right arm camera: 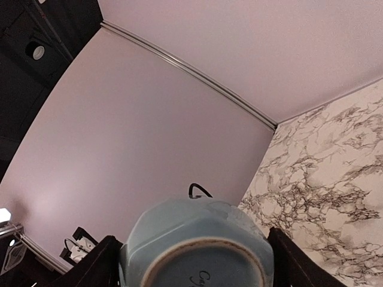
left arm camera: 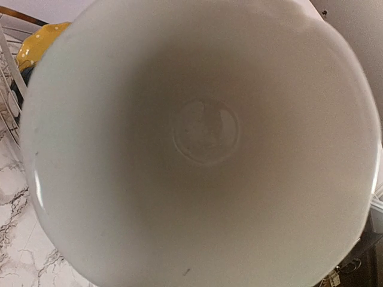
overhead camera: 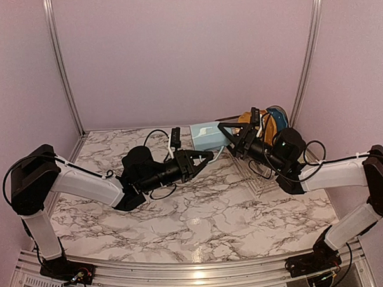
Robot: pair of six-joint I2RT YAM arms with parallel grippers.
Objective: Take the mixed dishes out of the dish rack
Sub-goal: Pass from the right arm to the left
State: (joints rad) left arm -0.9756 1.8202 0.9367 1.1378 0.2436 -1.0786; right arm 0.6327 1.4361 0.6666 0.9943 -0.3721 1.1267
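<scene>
My right gripper point(right arm camera: 194, 263) is shut on the light-blue mug point(right arm camera: 197, 233), one black finger on each side and the mug's base turned toward that camera. From above, the mug point(overhead camera: 207, 136) hangs over the table left of the dish rack point(overhead camera: 261, 176), held by the right gripper point(overhead camera: 232, 138). My left gripper point(overhead camera: 208, 157) points at the mug's open end, its fingers drawn close together at the lower edge. They pinch the rim. The left wrist view is filled by the mug's pale inside point(left arm camera: 203, 131), which hides the fingers.
Mustard-yellow point(overhead camera: 246, 119) and blue point(overhead camera: 279, 118) plates stand upright in the rack at the back right. The yellow dotted plate point(left arm camera: 42, 40) and rack wires point(left arm camera: 8, 78) show at the left wrist view's upper left. Marble tabletop point(overhead camera: 182, 214) lies in front; pink walls enclose the cell.
</scene>
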